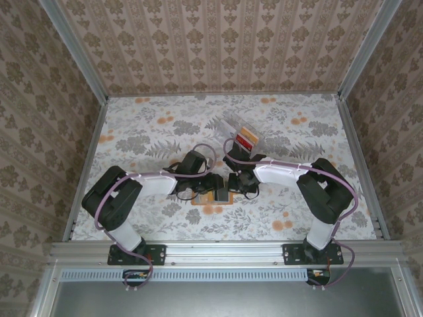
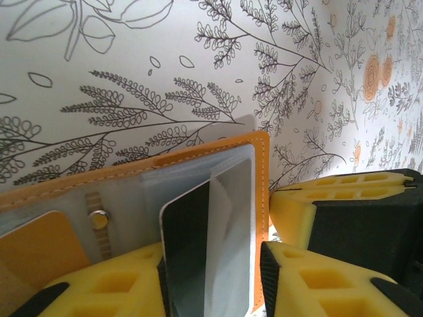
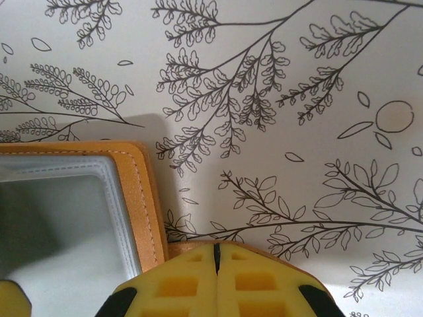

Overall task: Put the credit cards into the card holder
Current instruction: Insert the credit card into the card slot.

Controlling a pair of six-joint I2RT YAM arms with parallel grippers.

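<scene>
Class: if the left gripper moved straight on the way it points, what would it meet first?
Probably the dark grey card between the left gripper's parted fingers, which sits in the card holder; depth is hard to judge.

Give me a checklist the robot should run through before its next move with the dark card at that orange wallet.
1. The card holder lies open with its clear sleeves facing up: ok.
2. The dark card is seated in a sleeve: cannot tell. It stands tilted against the sleeves, and how deep it sits is hidden.
3. The left gripper has its jaws apart on either side of the card: ok.
4. The right gripper steadies the holder, jaws shut at its orange edge: ok. Whether it pinches the edge: cannot tell.
5. All cards are stowed: not ok. A red card sits in the clear box.
</scene>
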